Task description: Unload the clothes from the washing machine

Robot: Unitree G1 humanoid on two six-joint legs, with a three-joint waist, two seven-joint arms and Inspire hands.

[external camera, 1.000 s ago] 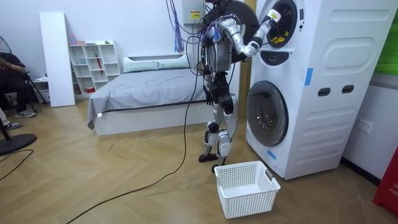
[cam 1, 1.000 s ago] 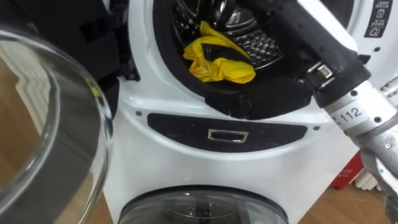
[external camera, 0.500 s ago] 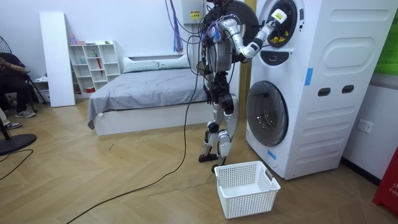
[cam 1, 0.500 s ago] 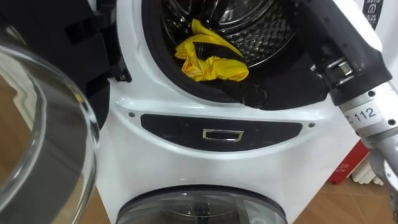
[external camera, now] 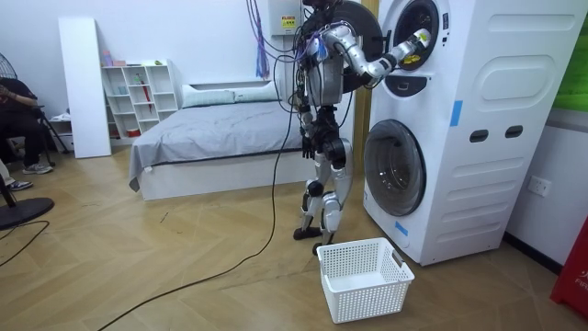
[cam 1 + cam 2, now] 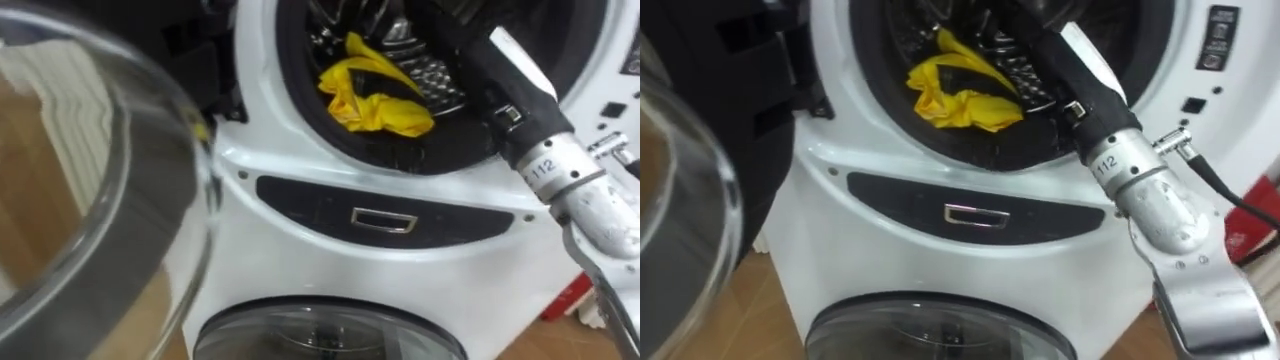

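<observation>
Yellow cloth [image 6: 375, 100] bunched at upper drum's [image 6: 436, 76] front lip, right hand [image 5: 412, 45] reaching inside above it, grip cannot be told, open glass door [image 6: 110, 200] at left, left hand [image 5: 308, 145] by hip.

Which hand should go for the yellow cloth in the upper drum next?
Right. The right arm reaches into the open upper drum, its forearm just beside the yellow cloth, which lies at the drum's front lip.
</observation>
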